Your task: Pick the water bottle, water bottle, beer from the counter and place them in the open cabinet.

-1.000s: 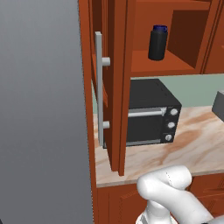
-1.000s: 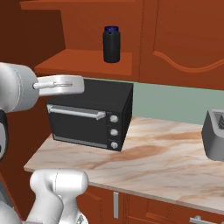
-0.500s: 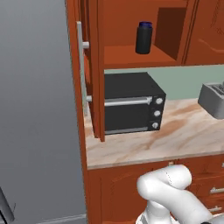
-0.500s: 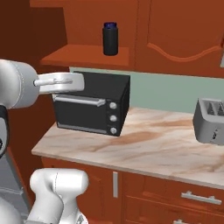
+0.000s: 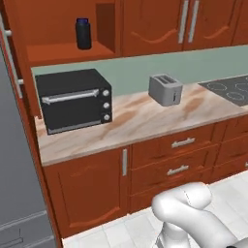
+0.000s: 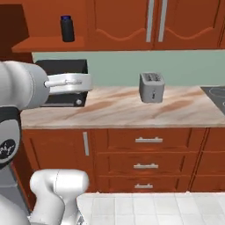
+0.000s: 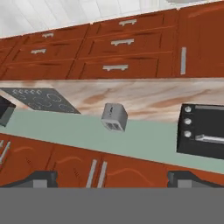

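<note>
No text, label, brand or number can be read on anything here

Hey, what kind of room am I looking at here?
A rendered home kitchen, by the look of it: a beige-pink marble counter over red-brown wooden drawers, a small silver toaster, a black countertop oven and a black stovetop.

Veined, smooth marble counter point(image 5: 145, 121), red-brown wooden open cabinet point(image 5: 58, 51), matt black water bottle point(image 5: 83, 34), grey metal toaster point(image 5: 165, 89).
</note>
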You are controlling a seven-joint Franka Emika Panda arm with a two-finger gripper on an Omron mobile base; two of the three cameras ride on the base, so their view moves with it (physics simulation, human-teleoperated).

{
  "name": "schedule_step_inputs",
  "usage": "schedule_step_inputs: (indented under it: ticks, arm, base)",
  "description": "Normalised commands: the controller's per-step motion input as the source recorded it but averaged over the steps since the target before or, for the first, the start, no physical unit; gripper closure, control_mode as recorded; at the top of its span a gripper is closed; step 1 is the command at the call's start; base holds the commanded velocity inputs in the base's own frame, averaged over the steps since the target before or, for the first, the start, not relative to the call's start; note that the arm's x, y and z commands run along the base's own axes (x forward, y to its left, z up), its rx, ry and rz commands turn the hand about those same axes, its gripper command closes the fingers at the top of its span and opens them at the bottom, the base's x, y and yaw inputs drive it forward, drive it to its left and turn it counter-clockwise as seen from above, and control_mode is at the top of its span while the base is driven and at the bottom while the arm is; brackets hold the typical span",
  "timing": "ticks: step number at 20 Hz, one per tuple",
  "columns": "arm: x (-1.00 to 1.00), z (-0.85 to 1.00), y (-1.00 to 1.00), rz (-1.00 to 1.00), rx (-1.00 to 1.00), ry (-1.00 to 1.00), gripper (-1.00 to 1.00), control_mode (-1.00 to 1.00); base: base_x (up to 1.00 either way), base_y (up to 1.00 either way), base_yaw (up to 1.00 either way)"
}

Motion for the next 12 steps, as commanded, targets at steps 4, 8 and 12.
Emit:
schedule_step_inputs:
  ticks: [4,8,12]
  arm:
    - [0.00,0.00,0.00,0.00,0.00,0.00,-1.00,1.00]
    - [0.00,0.00,0.00,0.00,0.00,0.00,-1.00,1.00]
    - [0.00,0.00,0.00,0.00,0.00,0.00,-1.00,1.00]
  base:
    - [-0.28,-0.31,-0.70]
    - [0.00,-0.13,-0.80]
    - [0.13,-0.01,-0.89]
